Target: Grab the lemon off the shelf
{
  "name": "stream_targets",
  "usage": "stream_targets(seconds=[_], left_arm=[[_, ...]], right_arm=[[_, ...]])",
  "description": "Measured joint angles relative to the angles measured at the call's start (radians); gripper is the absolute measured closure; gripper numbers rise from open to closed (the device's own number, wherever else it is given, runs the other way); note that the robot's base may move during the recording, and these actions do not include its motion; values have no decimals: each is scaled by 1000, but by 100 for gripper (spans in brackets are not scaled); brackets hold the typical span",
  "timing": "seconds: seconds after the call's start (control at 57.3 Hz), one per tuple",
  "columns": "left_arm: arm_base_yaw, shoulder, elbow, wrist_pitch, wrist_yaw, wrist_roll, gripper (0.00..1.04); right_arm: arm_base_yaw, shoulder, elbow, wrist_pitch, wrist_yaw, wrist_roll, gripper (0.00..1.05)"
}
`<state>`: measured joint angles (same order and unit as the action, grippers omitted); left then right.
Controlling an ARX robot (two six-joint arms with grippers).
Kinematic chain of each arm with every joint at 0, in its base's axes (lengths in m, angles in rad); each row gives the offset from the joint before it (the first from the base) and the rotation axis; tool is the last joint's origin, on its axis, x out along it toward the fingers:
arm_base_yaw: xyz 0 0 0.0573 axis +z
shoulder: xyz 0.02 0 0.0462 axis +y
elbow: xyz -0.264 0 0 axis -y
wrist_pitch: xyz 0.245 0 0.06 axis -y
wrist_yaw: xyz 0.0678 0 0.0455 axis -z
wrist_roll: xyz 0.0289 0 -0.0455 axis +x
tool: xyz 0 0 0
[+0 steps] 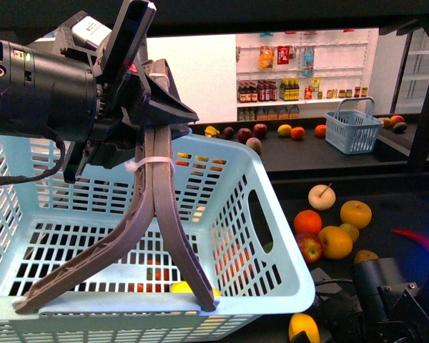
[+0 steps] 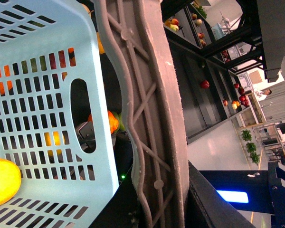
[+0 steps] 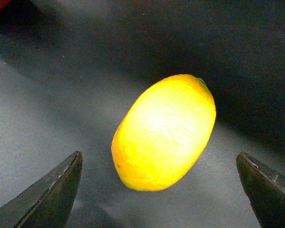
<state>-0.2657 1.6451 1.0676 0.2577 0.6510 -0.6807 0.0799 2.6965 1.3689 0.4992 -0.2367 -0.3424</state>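
The lemon, a bright yellow oval, lies on the dark tray of the shelf. My right gripper is open, with one dark fingertip on each side of the lemon and neither touching it. In the front view the lemon shows at the bottom edge, beside the right arm's black body. My left gripper is closed. Its black fingers hold the long brown handle of the light blue basket.
Oranges, a red apple and a pale round fruit lie on the black shelf tray. A small blue basket and more fruit stand on the tier behind. A yellow fruit shows by the basket wall.
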Motion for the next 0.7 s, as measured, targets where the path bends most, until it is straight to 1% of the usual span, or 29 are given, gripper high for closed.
stream_targets(seconds=[0.297, 0.489, 0.559, 0.698], left_arm=[[0, 0, 0, 0, 1, 0, 90], [0, 0, 0, 0, 1, 0, 90], [0, 0, 0, 0, 1, 0, 90], [0, 0, 0, 0, 0, 0, 90]], right_arm=[[17, 72, 114, -60, 33, -26, 7], [18, 93, 126, -64, 42, -26, 8], [18, 94, 126, -65, 42, -27, 15], [16, 94, 127, -62, 43, -26, 35]])
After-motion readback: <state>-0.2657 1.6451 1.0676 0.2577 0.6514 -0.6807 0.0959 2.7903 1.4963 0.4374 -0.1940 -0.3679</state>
